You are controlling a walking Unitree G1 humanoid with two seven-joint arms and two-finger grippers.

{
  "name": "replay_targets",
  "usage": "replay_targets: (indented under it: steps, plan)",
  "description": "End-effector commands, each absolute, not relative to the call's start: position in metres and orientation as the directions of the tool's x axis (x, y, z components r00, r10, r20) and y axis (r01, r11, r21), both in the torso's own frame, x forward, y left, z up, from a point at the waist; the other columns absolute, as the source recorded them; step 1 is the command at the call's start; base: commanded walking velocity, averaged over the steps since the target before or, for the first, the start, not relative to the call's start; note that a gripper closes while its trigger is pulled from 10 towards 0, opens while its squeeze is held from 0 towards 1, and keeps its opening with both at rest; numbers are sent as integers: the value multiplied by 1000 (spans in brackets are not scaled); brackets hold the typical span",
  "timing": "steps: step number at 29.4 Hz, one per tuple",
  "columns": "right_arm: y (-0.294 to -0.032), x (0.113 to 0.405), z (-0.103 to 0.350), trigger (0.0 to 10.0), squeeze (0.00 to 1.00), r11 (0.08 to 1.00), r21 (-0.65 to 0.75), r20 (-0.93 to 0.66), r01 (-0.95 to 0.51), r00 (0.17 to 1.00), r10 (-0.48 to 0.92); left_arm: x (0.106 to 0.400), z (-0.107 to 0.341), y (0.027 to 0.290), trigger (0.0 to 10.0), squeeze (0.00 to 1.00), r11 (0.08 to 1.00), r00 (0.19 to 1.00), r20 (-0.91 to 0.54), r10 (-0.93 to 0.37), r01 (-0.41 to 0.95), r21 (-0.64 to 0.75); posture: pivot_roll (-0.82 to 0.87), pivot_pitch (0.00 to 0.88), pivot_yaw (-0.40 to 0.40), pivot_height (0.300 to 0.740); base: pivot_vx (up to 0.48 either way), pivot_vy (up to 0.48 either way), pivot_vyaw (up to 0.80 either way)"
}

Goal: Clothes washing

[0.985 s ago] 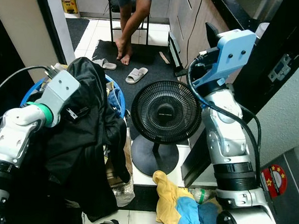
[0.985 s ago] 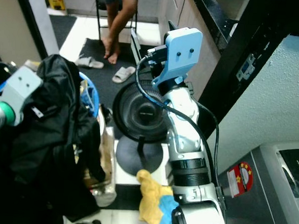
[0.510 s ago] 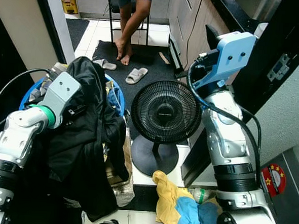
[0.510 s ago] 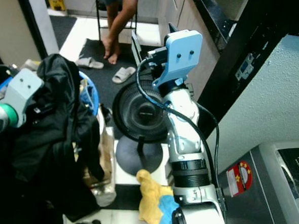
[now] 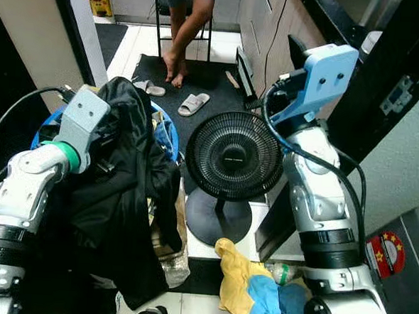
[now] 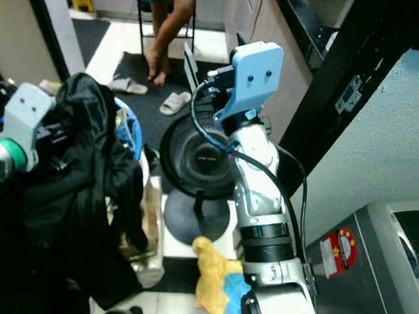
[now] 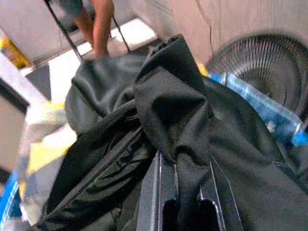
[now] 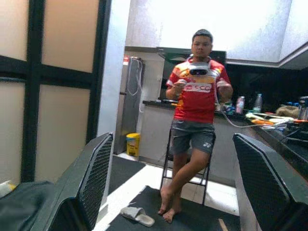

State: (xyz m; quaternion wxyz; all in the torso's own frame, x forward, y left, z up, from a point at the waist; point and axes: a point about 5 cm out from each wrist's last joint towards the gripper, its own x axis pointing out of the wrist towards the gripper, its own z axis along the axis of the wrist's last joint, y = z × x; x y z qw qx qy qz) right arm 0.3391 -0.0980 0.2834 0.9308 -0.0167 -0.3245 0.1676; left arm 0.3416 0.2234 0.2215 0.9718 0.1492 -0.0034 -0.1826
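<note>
While the left end effector (image 7: 185, 192) pinches the black garment (image 5: 122, 187), the right end effector (image 8: 173, 187) gapes.

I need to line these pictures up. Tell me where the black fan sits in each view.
Left eye view: the fan stands at centre, between the black clothes and the right arm.
Right eye view: left of centre, partly behind the right arm.
Left wrist view: its grille is at the upper right edge.
Right wrist view: not in it.
Shared landmark: the blue basket beside the fan.
</note>
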Motion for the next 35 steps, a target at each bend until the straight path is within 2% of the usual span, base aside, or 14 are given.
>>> replay_targets:
  steps: [1, 2, 5, 6, 11, 12, 14, 15, 18, 21, 23, 26, 30, 35]
  plan:
    - [-98, 340, 282, 10000, 0, 944, -137, 598, -300, 735, 320, 342, 254, 220, 0, 0, 905, 929, 98, -356, 317, 283, 98, 29, 32, 740, 0, 0, 0]
    - [-98, 341, 285, 10000, 0, 945, -137, 602, -298, 733, 318, 343, 278, 212, 4196, 0, 917, 906, 210, -367, 314, 248, 95, 30, 32, 740, 0, 0, 0]
    - [-98, 341, 285, 10000, 0, 945, -137, 602, -298, 733, 318, 343, 278, 212, 4196, 0, 917, 906, 210, -367, 314, 248, 95, 30, 32, 740, 0, 0, 0]
    - [-98, 341, 287, 10000, 0, 945, -138, 606, -296, 729, 317, 343, 300, 203, 10000, 0, 922, 873, 312, -376, 320, 218, 91, 30, 32, 740, 0, 0, 0]
    - [-98, 342, 289, 10000, 0, 945, -140, 611, -294, 725, 317, 341, 331, 189, 10000, 0, 914, 803, 436, -406, 350, 205, 76, 24, 31, 740, 0, 0, 0]
    - [-97, 342, 291, 10000, 0, 946, -143, 615, -293, 722, 316, 337, 363, 174, 10000, 0, 904, 721, 551, -421, 384, 188, 74, 23, 34, 740, 0, 0, 0]
    - [-97, 342, 291, 10000, 0, 946, -143, 615, -293, 722, 316, 337, 363, 174, 10000, 0, 904, 721, 551, -421, 384, 188, 74, 23, 34, 740, 0, 0, 0]
    - [-98, 341, 291, 10000, 0, 946, -144, 617, -289, 722, 314, 333, 392, 164, 10000, 0, 898, 644, 644, -413, 404, 172, 71, 23, 39, 740, 0, 0, 0]
    - [-98, 341, 291, 10000, 0, 946, -144, 617, -289, 722, 314, 333, 392, 164, 10000, 0, 898, 644, 644, -413, 404, 172, 71, 23, 39, 740, 0, 0, 0]
    - [-99, 340, 291, 10000, 0, 949, -140, 619, -283, 723, 307, 316, 448, 162, 10000, 0, 905, 485, 811, -328, 408, 122, 68, 27, 41, 740, 0, 0, 0]
    - [-99, 340, 291, 10000, 0, 949, -140, 619, -283, 723, 307, 316, 448, 162, 10000, 0, 905, 485, 811, -328, 408, 122, 68, 27, 41, 740, 0, 0, 0]
    - [-99, 339, 290, 10000, 0, 950, -136, 620, -282, 723, 304, 285, 490, 171, 10000, 0, 900, 301, 920, -252, 423, 108, 77, 26, 40, 740, 0, 0, 0]
    - [-98, 340, 291, 10000, 0, 950, -133, 622, -283, 723, 302, 280, 493, 172, 10000, 0, 890, 290, 919, -267, 439, 120, 77, 26, 40, 740, 0, 0, 0]
    - [-98, 340, 291, 10000, 0, 952, -126, 625, -279, 723, 295, 288, 477, 167, 10000, 0, 895, 374, 866, -332, 415, 164, 77, 26, 40, 740, 0, 0, 0]
